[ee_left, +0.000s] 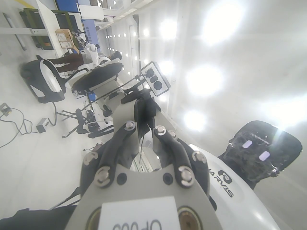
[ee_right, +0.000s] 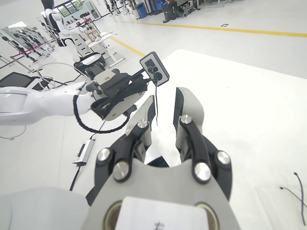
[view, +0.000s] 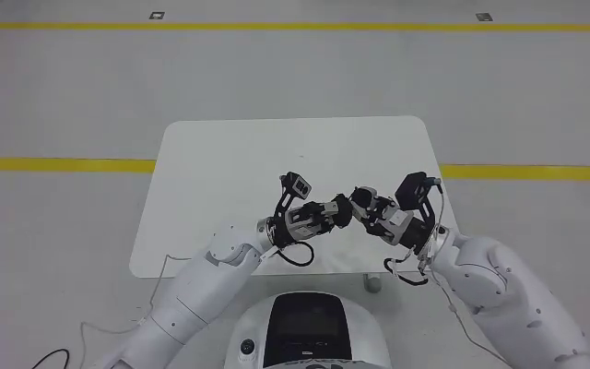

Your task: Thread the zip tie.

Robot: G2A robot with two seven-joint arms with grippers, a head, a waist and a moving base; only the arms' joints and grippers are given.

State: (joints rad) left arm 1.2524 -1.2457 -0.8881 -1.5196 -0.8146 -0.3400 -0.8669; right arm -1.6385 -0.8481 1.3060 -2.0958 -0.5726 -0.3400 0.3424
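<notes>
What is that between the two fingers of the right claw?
A thin black zip tie hangs down in the gap between the fingers of the open right claw. The right wrist view shows it.

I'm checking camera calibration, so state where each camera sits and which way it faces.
Top view: on the robot above its arms, looking down at the white table; both arms meet over its near half.
Left wrist view: behind the left gripper, tilted up toward the ceiling lights; its jaws pinch the zip tie, the robot's head beside.
Right wrist view: behind the right gripper, facing across the table; its jaws stand open.
Shared: each wrist view shows the other arm's gripper.
</notes>
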